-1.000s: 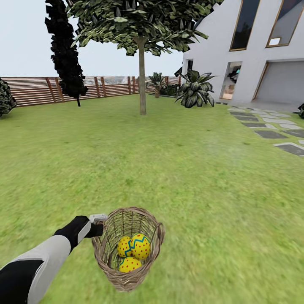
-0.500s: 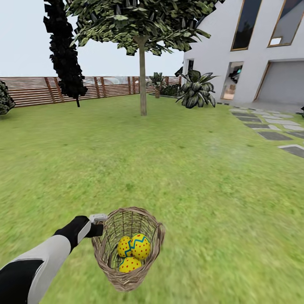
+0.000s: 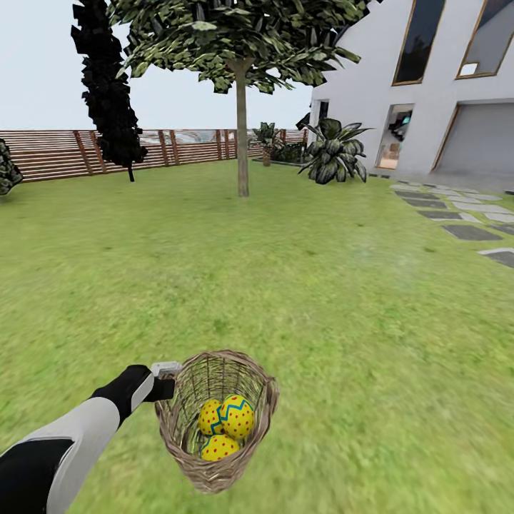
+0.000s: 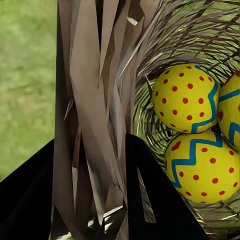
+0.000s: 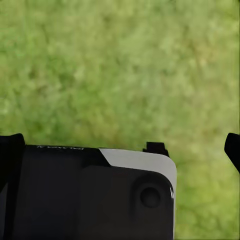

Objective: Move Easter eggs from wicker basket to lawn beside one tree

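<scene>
My left gripper (image 3: pixel 165 378) is shut on the rim of the wicker basket (image 3: pixel 214 471), holding it above the lawn (image 3: pixel 300 300). Three yellow Easter eggs (image 3: pixel 236 416) with red dots and blue zigzags lie together inside. In the left wrist view the black fingers (image 4: pixel 155 200) clamp the woven basket wall (image 4: pixel 95 115), and the eggs (image 4: pixel 186 97) rest just beyond it. A tree (image 3: pixel 242 143) with a pale grey-beige trunk stands far ahead at the lawn's back. My right gripper (image 5: pixel 121 142) hangs open over grass, nothing between its fingers.
A dark narrow tree (image 3: pixel 107 93) and a brown slat fence (image 3: pixel 57 151) close the far left. The white house (image 3: pixel 428 93), leafy plants (image 3: pixel 334 158) and grey stepping stones (image 3: pixel 467 232) lie to the right. Open grass stretches between me and the trees.
The whole view has shifted slightly, with the stepping stones sliding right, so the camera moved. The basket stays in my left gripper with the eggs unmoved.
</scene>
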You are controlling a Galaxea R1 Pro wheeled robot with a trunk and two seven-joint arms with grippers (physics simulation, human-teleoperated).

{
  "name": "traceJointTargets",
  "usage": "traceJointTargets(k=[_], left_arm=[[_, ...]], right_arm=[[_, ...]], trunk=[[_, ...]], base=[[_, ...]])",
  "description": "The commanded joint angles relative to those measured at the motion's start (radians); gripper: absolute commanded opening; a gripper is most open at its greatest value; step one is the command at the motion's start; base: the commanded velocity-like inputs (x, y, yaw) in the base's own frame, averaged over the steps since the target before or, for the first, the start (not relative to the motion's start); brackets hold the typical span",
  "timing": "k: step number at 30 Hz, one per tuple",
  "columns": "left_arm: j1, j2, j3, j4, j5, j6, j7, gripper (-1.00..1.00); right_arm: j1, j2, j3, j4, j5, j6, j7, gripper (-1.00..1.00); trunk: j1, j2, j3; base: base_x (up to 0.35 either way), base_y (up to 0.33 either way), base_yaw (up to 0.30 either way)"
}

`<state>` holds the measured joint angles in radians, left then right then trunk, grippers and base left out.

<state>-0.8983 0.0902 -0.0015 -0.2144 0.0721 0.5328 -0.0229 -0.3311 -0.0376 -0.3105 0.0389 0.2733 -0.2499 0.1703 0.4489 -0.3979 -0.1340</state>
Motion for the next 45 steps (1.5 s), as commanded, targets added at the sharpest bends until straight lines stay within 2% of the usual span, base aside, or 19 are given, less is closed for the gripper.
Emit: traceJointTargets(k=[1, 45], left_arm=[[-0.001, 0.0, 0.003, -0.002, 0.013, 0.006, 0.0, -1.0], [-0.001, 0.0, 0.003, -0.002, 0.012, 0.006, 0.0, -1.0]], right_arm=[[-0.002, -0.001, -0.009, 0.004, 0.007, -0.006, 0.002, 1.0], [-0.002, 0.006, -0.009, 0.004, 0.007, -0.007, 0.002, 1.0]], trunk=[[0.001, -0.002, -0.002], [0.001, -0.002, -0.002]], base=[[0.314, 0.076, 0.0], [0.314, 0.076, 0.0]])
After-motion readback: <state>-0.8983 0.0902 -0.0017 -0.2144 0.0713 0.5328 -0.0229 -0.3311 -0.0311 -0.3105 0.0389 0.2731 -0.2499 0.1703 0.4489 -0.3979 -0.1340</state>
